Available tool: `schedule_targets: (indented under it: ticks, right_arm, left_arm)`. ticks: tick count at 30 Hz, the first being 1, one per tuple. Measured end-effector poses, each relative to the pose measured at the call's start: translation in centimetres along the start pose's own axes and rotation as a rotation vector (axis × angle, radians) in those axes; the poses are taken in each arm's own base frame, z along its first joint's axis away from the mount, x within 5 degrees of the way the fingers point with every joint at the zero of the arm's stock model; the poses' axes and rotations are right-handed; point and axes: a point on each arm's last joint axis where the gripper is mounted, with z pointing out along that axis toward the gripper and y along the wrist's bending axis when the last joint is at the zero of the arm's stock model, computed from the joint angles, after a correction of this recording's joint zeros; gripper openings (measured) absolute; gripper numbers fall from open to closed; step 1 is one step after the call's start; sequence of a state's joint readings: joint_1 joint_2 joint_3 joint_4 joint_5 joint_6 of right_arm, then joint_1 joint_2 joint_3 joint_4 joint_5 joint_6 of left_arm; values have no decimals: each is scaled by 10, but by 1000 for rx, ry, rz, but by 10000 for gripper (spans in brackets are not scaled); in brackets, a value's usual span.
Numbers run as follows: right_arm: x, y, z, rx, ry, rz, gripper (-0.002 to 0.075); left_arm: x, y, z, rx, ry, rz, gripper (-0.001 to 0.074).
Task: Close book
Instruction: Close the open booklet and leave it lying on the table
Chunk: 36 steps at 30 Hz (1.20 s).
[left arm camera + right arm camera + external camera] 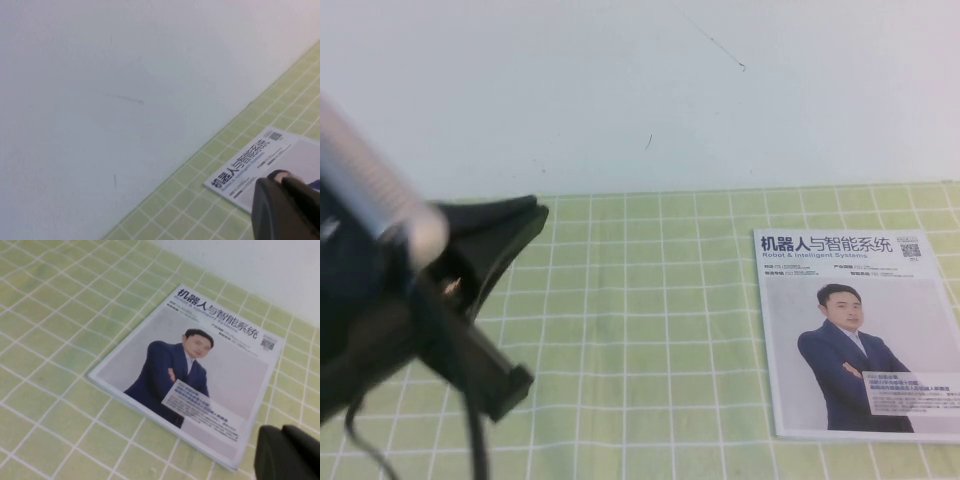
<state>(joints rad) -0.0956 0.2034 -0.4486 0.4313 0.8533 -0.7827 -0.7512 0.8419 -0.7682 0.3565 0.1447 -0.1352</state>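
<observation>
The book [855,335] lies flat on the green checked mat [640,300], front cover up with no page showing, so we judge it already shut. What is left may be only a press on the cover or a check. From the left gripper [535,212], the book sits well off toward the robot's right and lower down. That gripper hangs raised above the left part of the mat, close under the high camera, pointing toward the wall. In its own wrist view the left gripper [284,187] shows two dark pads [265,205] lying together with only a seam between them, so we read it as closed on nothing. The book [260,162] appears beyond those tips, partly hidden by them. The right gripper [284,432] does not show in the high view. In its wrist view its pads [270,450] also meet along a seam and hold nothing. The book [195,370] spreads just ahead of these tips, one corner near them and not touching. The book's long axis runs away from the robot toward the wall, and we take its bound edge to be on the side facing the left arm. We judge the right arm the nearer, and any press should come down from above onto the cover.
</observation>
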Motion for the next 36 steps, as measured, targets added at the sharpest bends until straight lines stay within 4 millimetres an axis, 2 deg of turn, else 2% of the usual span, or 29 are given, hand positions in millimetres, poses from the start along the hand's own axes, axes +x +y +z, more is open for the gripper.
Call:
schedule_targets:
  ticks: [3,8,36]
  right_arm:
    - [6,5,2,-19,-12,15,-3]
    - [7,7,2,-28,-25,25,-3]
    - [7,7,2,-34,-29,28,-3]
  left_arm:
    - [13,-5,-15,15,-76,-14,-4]
    - [28,-9,-20,25,-68,-15,-4]
    - [32,-9,-20,21,-37,-15,-3]
